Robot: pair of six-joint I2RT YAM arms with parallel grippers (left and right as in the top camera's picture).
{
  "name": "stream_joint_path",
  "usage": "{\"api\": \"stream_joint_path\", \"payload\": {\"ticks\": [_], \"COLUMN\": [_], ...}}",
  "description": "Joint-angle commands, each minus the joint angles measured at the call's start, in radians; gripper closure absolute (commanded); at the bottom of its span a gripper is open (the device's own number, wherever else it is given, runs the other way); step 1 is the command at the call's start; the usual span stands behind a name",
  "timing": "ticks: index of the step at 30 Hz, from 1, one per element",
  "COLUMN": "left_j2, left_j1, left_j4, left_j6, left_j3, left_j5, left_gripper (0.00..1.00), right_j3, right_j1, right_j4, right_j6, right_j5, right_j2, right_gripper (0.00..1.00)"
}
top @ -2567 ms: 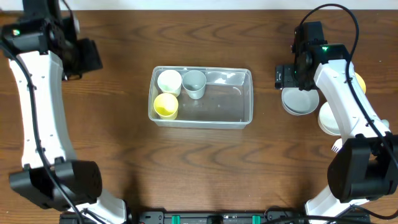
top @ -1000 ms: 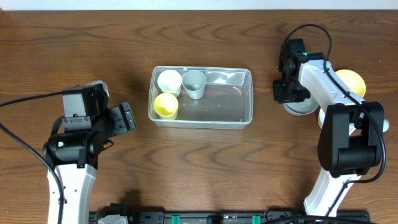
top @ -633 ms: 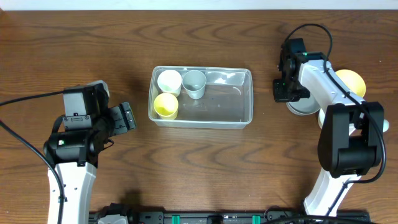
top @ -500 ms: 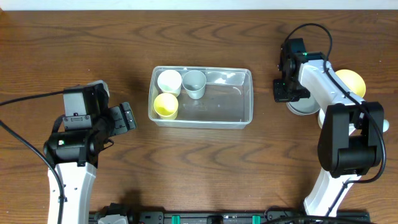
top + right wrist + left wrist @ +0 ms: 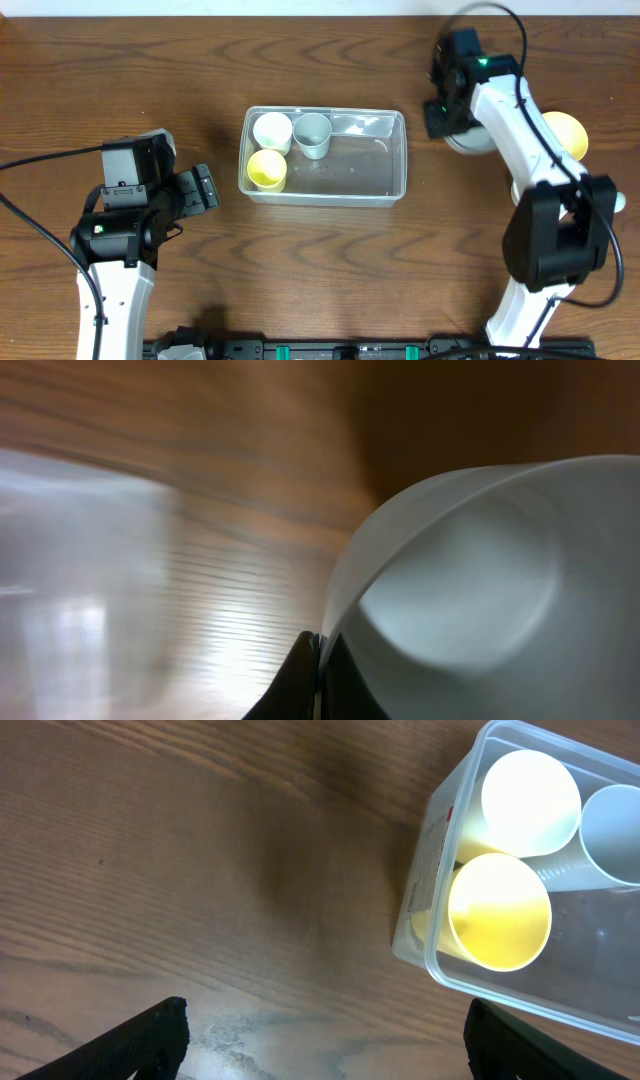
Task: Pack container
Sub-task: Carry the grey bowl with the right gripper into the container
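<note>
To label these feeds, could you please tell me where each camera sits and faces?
Overhead: above the table, looking straight down at the container; both arms show.
Left wrist: on the left arm, facing the container's left end; open left gripper at bottom.
Right wrist: close on the grey bowl; right gripper pinches its rim.
Overhead and left wrist share the yellow cup.

Overhead straight down over table (image 5: 320,270); left wrist beside left end of shared container (image 5: 421,910); right wrist against a bowl (image 5: 450,580)
</note>
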Motion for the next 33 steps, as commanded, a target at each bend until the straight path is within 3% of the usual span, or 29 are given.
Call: {"api": "stream_joint_path", "payload": {"ticks": [1,15,33], "left_j2": [0.001,0.001,0.001], "left_j1": [-0.001,-0.001,-0.001], "left_j4": [-0.001,-0.002,-0.005], "left_j6": [0.002,0.002,0.002], "left_j3": [-0.015,-0.015,-0.015], "left_j5": [-0.01,-0.01,-0.01], "left_gripper": [0.12,0.12,0.12], "right_j3": [0.08,0.018,-0.256], "right_j1": [0.079,0.346,0.359], "right_j4": [-0.008,0.009,0.227], "right_j6": [-0.085,-0.12,-0.182], "right_j5": [-0.106,-0.126,-0.124], "right_j2": [-0.109,-0.113,-0.105], "right_gripper": [0.99,0.99,0.93]}}
